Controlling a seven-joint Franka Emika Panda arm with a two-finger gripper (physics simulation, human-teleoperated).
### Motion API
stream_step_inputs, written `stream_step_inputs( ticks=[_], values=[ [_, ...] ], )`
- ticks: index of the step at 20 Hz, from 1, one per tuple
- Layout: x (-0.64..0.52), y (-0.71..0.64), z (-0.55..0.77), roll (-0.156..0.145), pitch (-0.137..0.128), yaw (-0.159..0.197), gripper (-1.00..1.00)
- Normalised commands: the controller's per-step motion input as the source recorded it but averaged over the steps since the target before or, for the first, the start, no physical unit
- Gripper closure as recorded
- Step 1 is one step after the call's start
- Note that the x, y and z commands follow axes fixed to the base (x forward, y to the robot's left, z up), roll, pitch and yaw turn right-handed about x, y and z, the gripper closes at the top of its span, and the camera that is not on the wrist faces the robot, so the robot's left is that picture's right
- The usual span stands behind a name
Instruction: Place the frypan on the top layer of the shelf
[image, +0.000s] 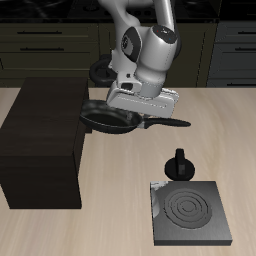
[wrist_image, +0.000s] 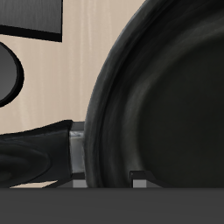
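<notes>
The frypan (image: 108, 121) is a round shallow black pan with a long straight handle (image: 168, 122). It hangs level in the air beside the far half of the shelf's right side, and its bowl overlaps the shelf's edge in the exterior view. My gripper (image: 140, 114) is shut on the pan where the handle joins the rim. The shelf (image: 45, 130) is a large dark boxy unit with a flat bare top. In the wrist view the pan's bowl (wrist_image: 166, 105) fills most of the frame, with the handle (wrist_image: 35, 157) beside it and my gripper (wrist_image: 109, 180) clamped at the rim.
A square dark burner plate (image: 190, 212) with concentric rings lies near the table's front edge. A small black knobbed object (image: 180, 165) stands just behind it, below the pan's handle. Dark cabinets line the back wall.
</notes>
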Motion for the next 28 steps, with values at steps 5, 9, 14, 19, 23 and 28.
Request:
stream_step_inputs(
  ticks=[5,9,14,19,23,28],
  values=[
    [0.05,-0.22,0.01,-0.046,-0.016,0.013,1.0],
    [0.05,-0.31,-0.03,-0.049,0.009,0.005,1.0],
    [0.0,-0.27,0.05,-0.051,-0.011,-0.014,1.0],
    [-0.01,-0.4,0.13,-0.069,-0.031,0.01,1.0],
    [0.01,-0.47,0.11,-0.071,0.008,-0.047,1.0],
    [-0.07,-0.4,0.11,-0.058,-0.011,-0.019,1.0]
  ],
)
